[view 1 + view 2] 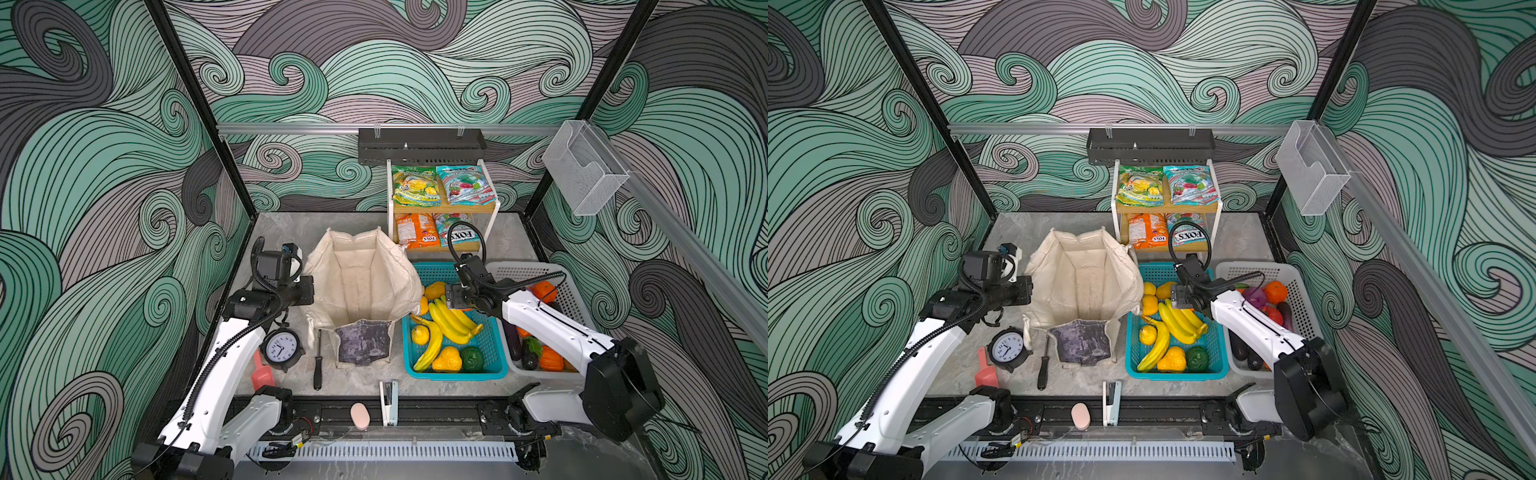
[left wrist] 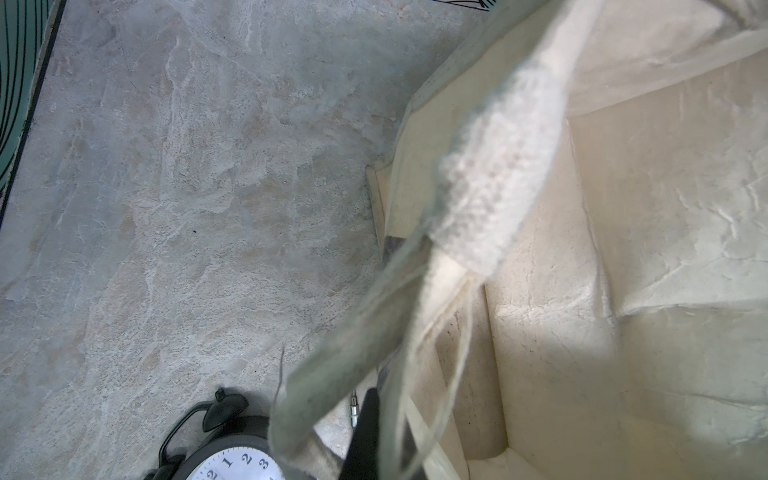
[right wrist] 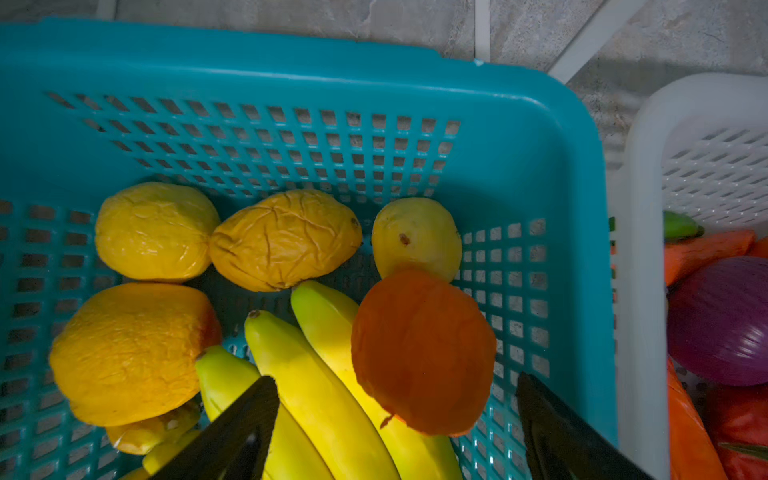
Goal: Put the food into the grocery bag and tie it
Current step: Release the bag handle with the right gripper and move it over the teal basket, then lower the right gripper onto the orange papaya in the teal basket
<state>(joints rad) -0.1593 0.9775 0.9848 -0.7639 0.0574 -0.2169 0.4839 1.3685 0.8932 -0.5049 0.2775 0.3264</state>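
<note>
Nearest, a stapler (image 1: 388, 401) lies at the front edge of the surface (image 1: 357, 382). Behind it the grocery bag (image 1: 361, 270) stands upright and open. The left pincer (image 1: 309, 291) is closed on its strap (image 2: 490, 187) at the left rim. Just right of the bag, in the teal basket (image 1: 453, 376), the right pincer (image 3: 397, 380) hangs open astride an orange (image 3: 424, 353) that rests against the bananas (image 1: 451, 322). Farthest, candy packets (image 1: 415, 185) lie on the shelf (image 1: 444, 208).

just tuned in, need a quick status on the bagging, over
Left gripper shut at grocery bag rim. Right gripper open, straddling orange in teal basket. Bag looks empty, mouth unobstructed.
</note>
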